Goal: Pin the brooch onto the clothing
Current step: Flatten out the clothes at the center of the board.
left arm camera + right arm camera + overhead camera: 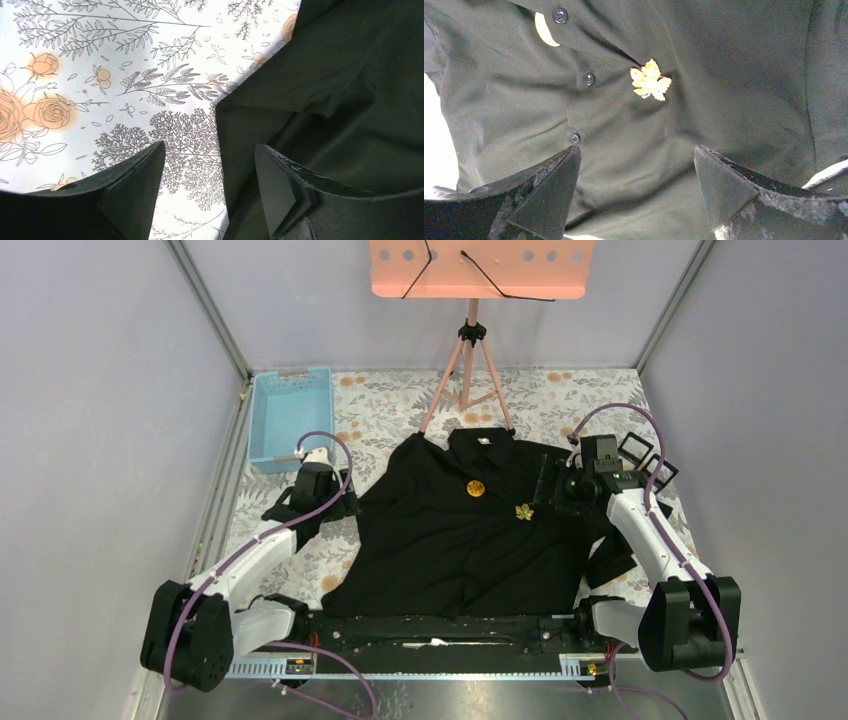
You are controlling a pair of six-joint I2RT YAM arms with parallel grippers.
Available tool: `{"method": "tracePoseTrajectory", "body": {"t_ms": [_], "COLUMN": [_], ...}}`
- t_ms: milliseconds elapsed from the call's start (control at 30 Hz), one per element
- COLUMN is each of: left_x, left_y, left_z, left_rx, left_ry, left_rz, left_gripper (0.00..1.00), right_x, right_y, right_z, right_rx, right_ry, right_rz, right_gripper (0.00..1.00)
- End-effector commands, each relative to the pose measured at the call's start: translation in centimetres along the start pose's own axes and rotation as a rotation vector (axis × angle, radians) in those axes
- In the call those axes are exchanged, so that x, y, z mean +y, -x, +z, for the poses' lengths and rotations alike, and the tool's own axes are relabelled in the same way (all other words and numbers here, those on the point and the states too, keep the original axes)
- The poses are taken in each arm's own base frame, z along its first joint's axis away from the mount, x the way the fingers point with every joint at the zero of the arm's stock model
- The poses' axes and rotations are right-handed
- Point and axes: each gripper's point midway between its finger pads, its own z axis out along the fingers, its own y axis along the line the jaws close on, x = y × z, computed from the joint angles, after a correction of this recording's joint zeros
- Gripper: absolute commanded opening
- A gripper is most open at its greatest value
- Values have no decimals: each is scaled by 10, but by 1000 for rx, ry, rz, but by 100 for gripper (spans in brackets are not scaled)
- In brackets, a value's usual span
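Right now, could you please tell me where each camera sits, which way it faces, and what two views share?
Top external: above and behind the bases, looking down on the shirt; left arm and right arm show.
Left wrist: on the left arm, facing the table and a shirt edge; open left gripper shows.
Right wrist: on the right arm, facing the shirt front and leaf brooch; open right gripper shows.
Shared: top and right wrist both show that brooch.

From high behind, the top camera sees the whole shirt (460, 540); both wrist cameras look closely down onto it.
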Motion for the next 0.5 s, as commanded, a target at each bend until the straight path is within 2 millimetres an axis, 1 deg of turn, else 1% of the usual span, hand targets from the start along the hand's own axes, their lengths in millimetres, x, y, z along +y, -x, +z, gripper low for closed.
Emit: {"method": "tracePoseTrajectory", "body": {"t_ms": [0,100,167,233,367,467], "left_x": [-8,-13,-18,-20,-22,-21], "left_y": [6,4,8,9,5,2], "left_z": [16,29,35,41,52,60], "left_rx": [7,28,26,35,58,72], "left_ry": [-35,-43,-61,-56,-52,-41], "left_rz": [-65,-75,-78,-81,-88,-95], "left_gripper": [68,66,61,58,57,60], "right_x": [15,13,13,12,9,7], "right_y": [9,7,6,4,1,0], "right_z": [-5,-6,-6,-5,-4,-3], "right_rx": [-48,-51,-50,-46,-45,-42], "right_ry": [61,54,54,55,47,39], "right_rz": [-10,-19,-19,-19,-24,-29], "right_gripper": [90,90,90,90,90,91]}}
